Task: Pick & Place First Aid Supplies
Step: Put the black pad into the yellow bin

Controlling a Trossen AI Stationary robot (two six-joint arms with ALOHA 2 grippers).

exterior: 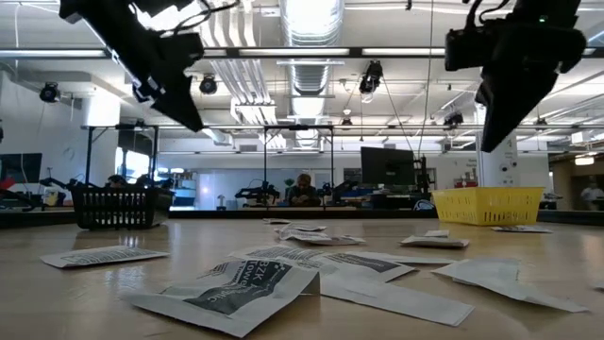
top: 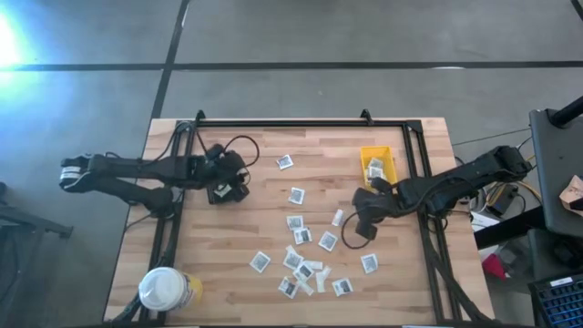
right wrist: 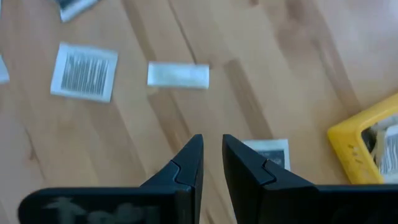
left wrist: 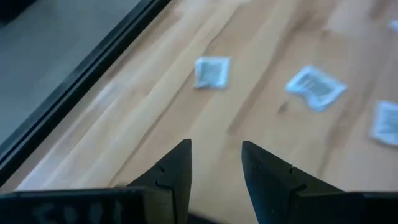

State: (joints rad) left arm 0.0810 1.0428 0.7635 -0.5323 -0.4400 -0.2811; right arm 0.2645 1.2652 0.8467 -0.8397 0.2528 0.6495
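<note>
The pale wooden-plank desk (top: 228,237) carries the scatter. The left end effector (top: 221,192) hovers empty near its far-left part, fingers spread a little, one packet ahead of it. The right end effector (top: 361,224) hangs beside the small yellow plastic bin (top: 364,155), fingers nearly together, pinching nothing. About sixteen small flat white packets with dark centres (top: 300,235) lie loose mid-desk, plus roughly two inside the bin. A good pick likely means dropping squarely over a lone packet, such as the narrow pale strip (right wrist: 178,74), clear of overlaps.
</note>
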